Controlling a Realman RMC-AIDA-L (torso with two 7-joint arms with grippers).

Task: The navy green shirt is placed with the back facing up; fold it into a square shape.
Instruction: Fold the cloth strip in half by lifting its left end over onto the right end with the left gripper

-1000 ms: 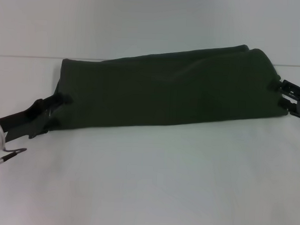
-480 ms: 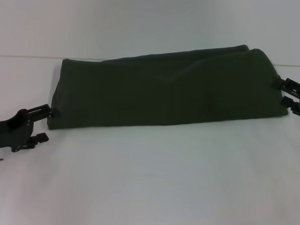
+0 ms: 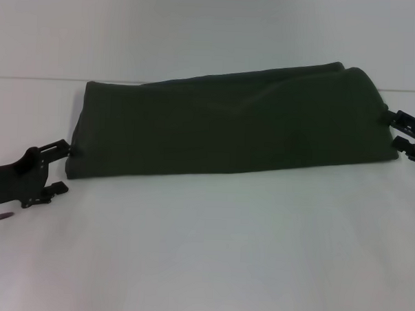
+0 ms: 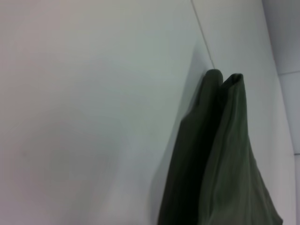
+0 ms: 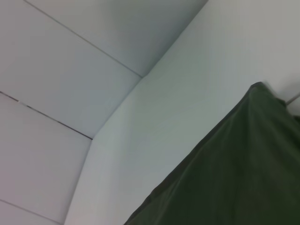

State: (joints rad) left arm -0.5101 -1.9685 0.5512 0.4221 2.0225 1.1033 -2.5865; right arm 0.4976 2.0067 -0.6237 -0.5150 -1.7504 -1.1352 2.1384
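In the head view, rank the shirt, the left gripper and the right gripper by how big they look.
1. navy green shirt, by far the largest.
2. left gripper.
3. right gripper, partly cut off at the frame edge, so the last two ranks are unsure.

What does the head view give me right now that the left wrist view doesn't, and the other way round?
Head view only: both grippers, the left gripper open just off the shirt's left end, the right gripper open at its right end, plus the whole folded band lying across the white table. Left wrist view only: an end-on look along the fold, showing two layers side by side. Both: the navy green shirt on the table.
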